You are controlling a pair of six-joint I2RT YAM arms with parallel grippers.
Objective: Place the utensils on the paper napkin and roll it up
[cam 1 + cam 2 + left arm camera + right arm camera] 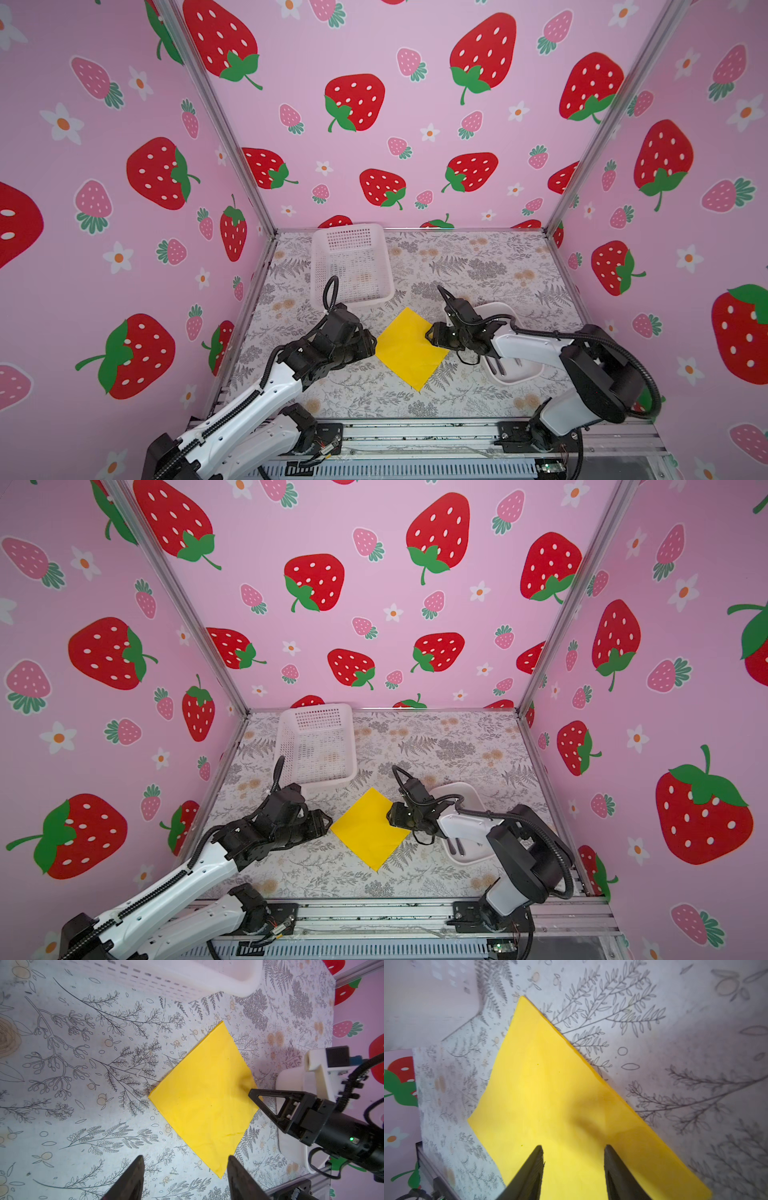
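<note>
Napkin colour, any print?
The napkin is plain bright yellow, no print; it shows best in the left wrist view.

No words, numbers or brand names can be read anywhere. The pink walls [374, 41] show only pictures of strawberries and little flowers. The table cloth [478, 257] has only drawn leaves, twigs, flowers and berries. The paper napkin [409, 349] is plain yellow, with nothing written on it.
</note>
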